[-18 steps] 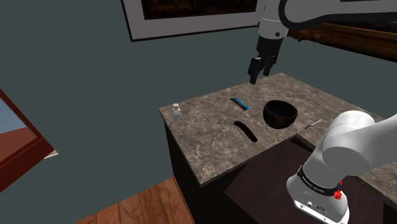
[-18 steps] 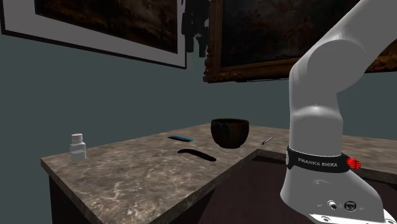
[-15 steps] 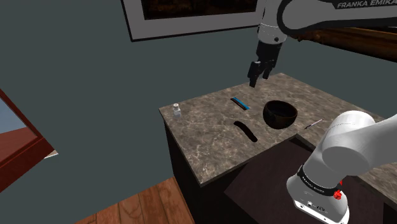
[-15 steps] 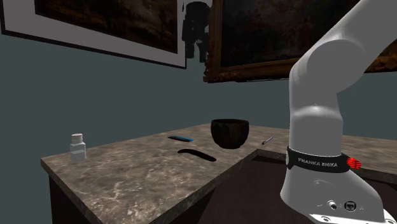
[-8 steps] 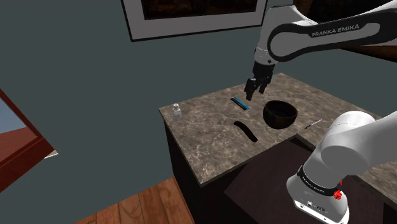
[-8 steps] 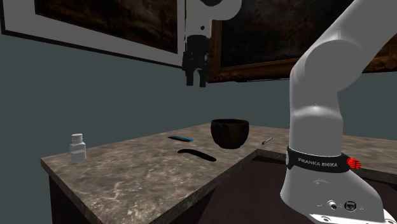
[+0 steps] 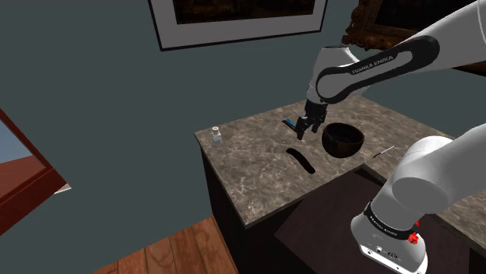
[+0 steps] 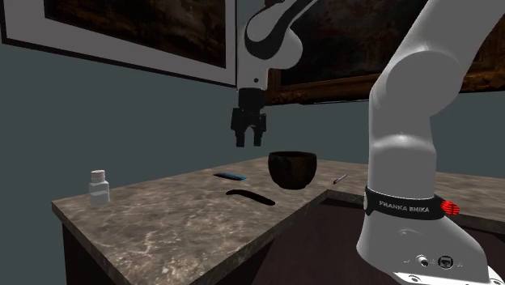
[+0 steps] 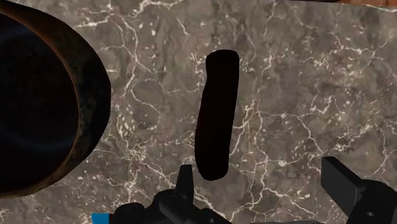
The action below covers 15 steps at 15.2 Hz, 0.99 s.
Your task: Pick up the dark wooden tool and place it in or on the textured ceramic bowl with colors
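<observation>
shoulder view looks down, second exterior view low, wrist view close: one counter (image 7: 249,165).

"FRANKA EMIKA" on arm's black band (image 8: 409,207); again on forearm (image 7: 375,62)

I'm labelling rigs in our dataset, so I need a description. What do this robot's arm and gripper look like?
The arm is glossy white, built of rounded, tube-like links with dark bands at the joints. White FRANKA EMIKA lettering runs along one dark band, and a small red mark sits beside it. The gripper is all black, with two blocky fingers.
</observation>
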Each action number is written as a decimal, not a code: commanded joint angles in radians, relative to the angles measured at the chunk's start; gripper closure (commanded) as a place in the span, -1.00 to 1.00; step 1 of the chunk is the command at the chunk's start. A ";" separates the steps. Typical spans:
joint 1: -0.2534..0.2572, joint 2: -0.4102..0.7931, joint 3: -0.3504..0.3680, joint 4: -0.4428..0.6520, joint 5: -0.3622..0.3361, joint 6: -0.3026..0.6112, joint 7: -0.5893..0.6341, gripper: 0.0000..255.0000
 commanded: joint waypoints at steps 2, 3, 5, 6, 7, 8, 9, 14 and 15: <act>0.004 0.095 -0.042 -0.030 0.026 0.122 -0.035 -1.00; 0.009 0.134 -0.057 -0.036 0.040 0.164 -0.051 -1.00; 0.026 0.217 -0.090 -0.042 0.083 0.247 -0.091 -1.00; 0.038 0.261 -0.107 -0.042 0.113 0.288 -0.117 -1.00; 0.053 0.308 -0.125 -0.041 0.150 0.327 -0.149 -1.00; 0.065 0.342 -0.137 -0.038 0.184 0.355 -0.177 -1.00; 0.072 0.360 -0.139 -0.039 0.200 0.372 -0.188 -1.00; 0.109 0.452 -0.145 -0.039 0.306 0.455 -0.262 -1.00; 0.116 0.472 -0.144 -0.038 0.333 0.471 -0.282 -1.00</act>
